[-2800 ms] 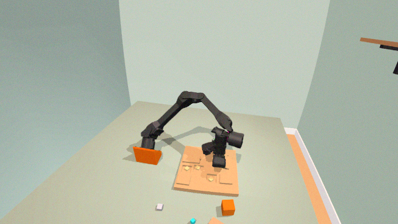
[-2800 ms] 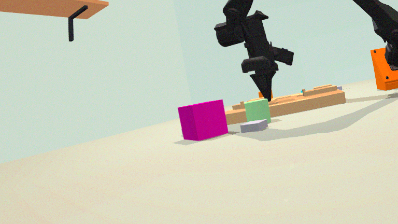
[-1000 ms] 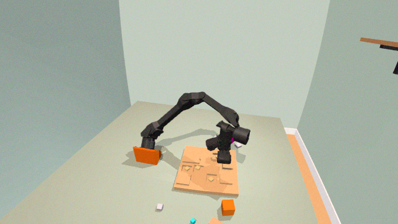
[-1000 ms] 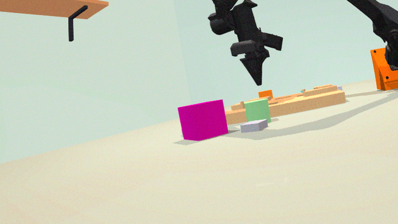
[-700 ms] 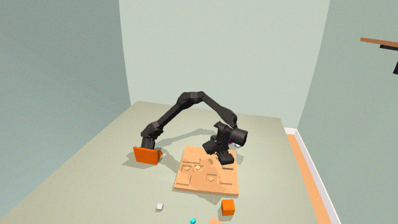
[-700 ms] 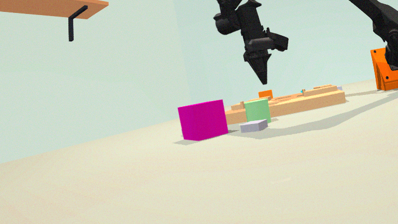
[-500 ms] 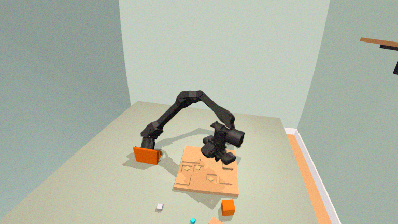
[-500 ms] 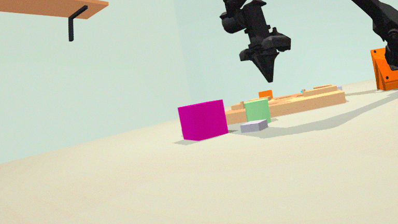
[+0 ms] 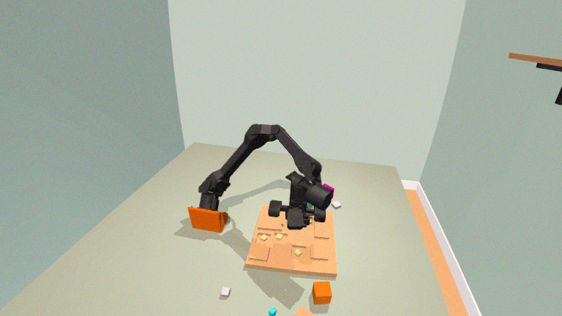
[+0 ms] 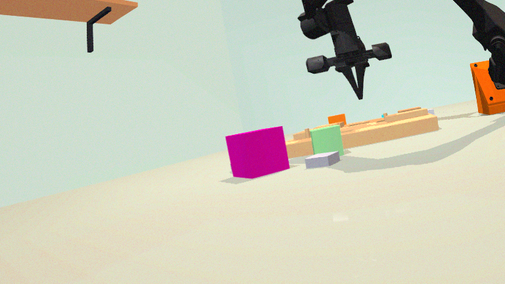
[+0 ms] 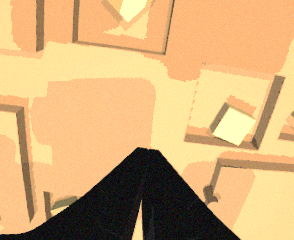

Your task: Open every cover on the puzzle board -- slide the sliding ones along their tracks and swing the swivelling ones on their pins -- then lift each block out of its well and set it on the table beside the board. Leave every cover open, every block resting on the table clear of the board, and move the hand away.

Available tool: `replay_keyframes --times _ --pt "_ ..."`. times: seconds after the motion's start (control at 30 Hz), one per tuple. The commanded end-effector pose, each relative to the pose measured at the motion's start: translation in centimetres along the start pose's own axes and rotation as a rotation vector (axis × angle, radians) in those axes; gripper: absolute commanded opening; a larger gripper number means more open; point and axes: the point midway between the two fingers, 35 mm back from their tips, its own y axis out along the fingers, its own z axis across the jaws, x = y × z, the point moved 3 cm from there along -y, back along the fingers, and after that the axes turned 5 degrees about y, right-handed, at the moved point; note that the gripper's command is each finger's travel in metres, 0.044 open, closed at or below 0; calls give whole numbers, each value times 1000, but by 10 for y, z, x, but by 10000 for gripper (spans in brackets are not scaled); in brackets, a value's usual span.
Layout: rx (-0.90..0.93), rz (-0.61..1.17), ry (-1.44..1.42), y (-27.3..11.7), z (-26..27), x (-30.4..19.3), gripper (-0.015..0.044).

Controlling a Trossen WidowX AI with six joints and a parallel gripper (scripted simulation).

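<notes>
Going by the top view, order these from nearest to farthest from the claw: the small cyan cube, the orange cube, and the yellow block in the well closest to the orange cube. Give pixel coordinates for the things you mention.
From the claw [image 9: 306, 222] [image 10: 360, 97] [image 11: 146, 158]:
1. Yellow block [image 9: 298, 251] [image 11: 133, 7]: in its well on the board.
2. Orange cube [image 9: 322, 292] [image 10: 336, 119]: off the board's front edge.
3. Cyan cube [image 9: 272, 311] [image 10: 383, 116]: front, left of the orange cube.

wooden puzzle board [image 9: 285, 267] [image 10: 390, 130] [image 11: 97, 107], pale blocks (three plainly visible) in open wells
</notes>
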Motion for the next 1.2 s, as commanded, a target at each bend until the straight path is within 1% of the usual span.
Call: replay_keyframes --times 0.0,0.97,1.17 --pt "13 -35 -785 -14 -35 9 0" --pt "-12 -32 -2514 -7 -110 20 0" --pt "-13 -32 -2550 -7 -111 20 0"
